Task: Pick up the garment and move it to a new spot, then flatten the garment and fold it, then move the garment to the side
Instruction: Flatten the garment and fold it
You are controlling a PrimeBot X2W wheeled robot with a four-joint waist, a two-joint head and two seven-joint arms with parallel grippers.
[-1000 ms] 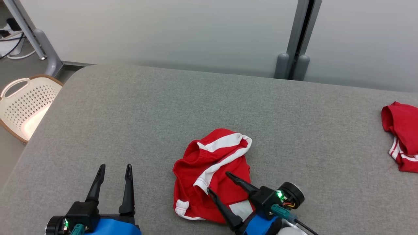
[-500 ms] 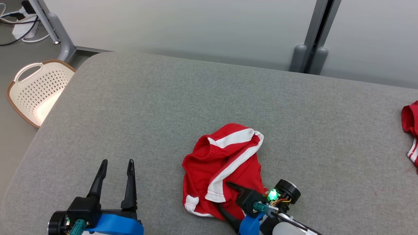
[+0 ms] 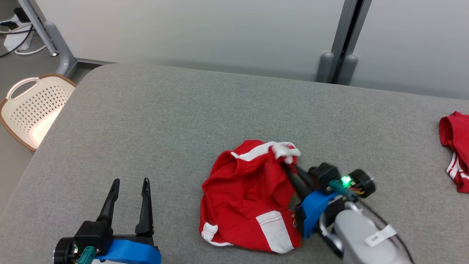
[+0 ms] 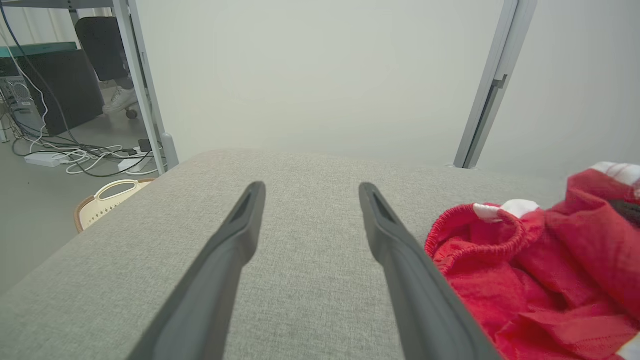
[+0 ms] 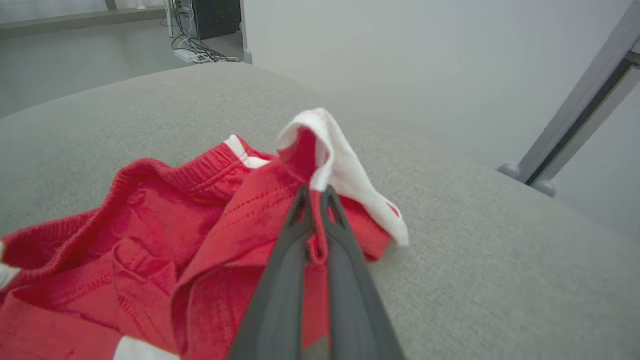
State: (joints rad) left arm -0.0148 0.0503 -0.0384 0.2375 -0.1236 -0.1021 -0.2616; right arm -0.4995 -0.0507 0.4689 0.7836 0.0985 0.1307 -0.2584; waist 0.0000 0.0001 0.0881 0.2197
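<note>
Left gripper: hung over the near left part of the table, its two long dark fingers spread wide with bare grey cloth between them; nothing was held.
Right gripper: fingers pressed together on a fold of the red shorts, pinching the far right part of the heap where red cloth met a white band.
Red shorts: lay crumpled near the middle of the table's near edge, between the two grippers and closer to the right one. In the right wrist view the pinched fold stood up above the fingertips, and the rest sagged to the gripper's left.
Cloth: soft red knit with a gathered elastic waistband, white side stripes and a white patch near the hem.
Table: covered in coarse grey woven fabric, flat, with rounded corners.
Second red garment: bunched at the table's right edge, red with thin white stripes, well apart from both grippers.
Laundry basket: on the floor just beside the table's far left corner, cream plastic with a brown rim and a handle slot; its lit inner wall showed rows of small holes.
Partition: smooth, pale panels behind the far edge, joined by a grey post.
</note>
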